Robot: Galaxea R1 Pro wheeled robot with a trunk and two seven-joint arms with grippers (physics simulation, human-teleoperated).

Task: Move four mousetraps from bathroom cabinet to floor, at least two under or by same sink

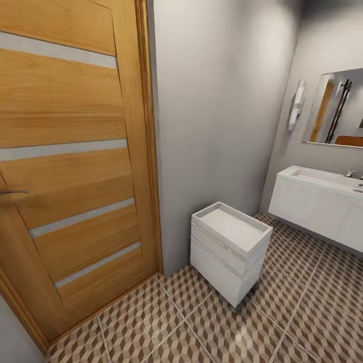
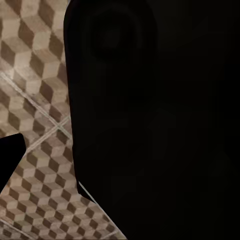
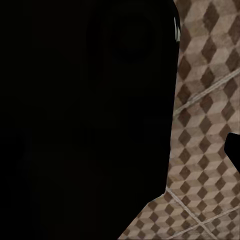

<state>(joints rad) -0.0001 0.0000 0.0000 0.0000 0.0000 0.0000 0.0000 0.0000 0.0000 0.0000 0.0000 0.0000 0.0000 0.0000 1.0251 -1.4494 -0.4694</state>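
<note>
Honey-orange wood fills my head view's left: a door [image 1: 70, 166] with pale glass strips, beside a grey wall [image 1: 217, 101]. A white drawer unit [image 1: 229, 248] stands on the floor [image 1: 302, 312] against that wall, and the sink [image 1: 320, 201] hangs further right under a mirror [image 1: 335, 108]. I see no mousetraps from here. Both wrist views give me dark bulk over cube-pattern tiles; I cannot tell how either gripper stands.

White wall-hung bathroom sink [image 1: 317, 201] at right, chrome tap on top; cube-patterned bathroom floor [image 1: 302, 322] beneath
</note>
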